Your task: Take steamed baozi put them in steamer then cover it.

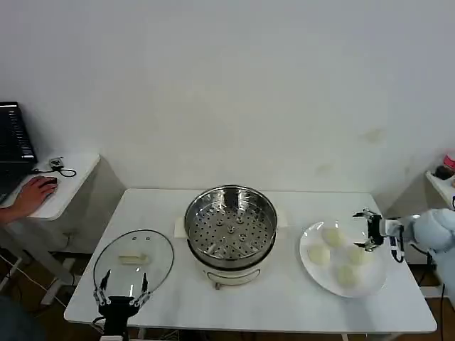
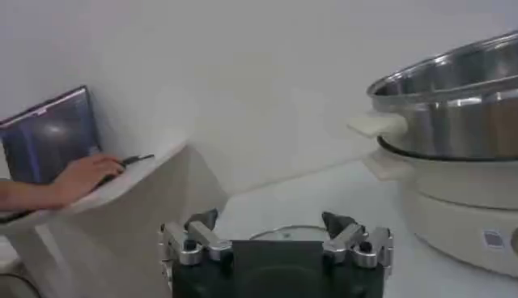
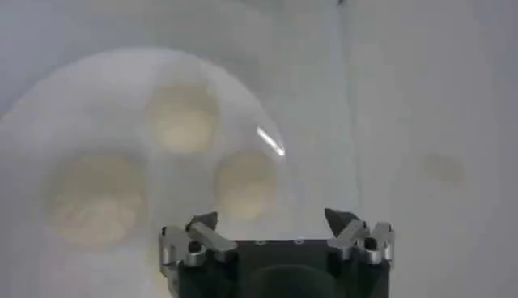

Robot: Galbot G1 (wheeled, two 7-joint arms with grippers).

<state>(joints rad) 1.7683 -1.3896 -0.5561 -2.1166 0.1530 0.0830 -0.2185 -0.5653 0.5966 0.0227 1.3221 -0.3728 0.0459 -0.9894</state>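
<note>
Head view, going left to right with the steamer as my anchor: the left hand sits parked at the near tabletop edge, left of the steamer and just in front of the glass lid, fingers spread apart and holding nothing. The steamer itself is mid-tabletop, uncovered, its perforated tray bare. To its right is the white plate with all four baozi still on it, so nothing has been loaded yet.

The right hand hovers over the far-right part of that plate, fingers apart and empty, with a bun roughly under it in the right wrist view.

What could go sideways, imo: the buns sit pretty close together, so wide-open fingers coming down could nudge a neighbour or shove one toward the rim. They also look soft, so a hard pinch could squash one, and a light one might drop it on the way across to the steamer.
</note>
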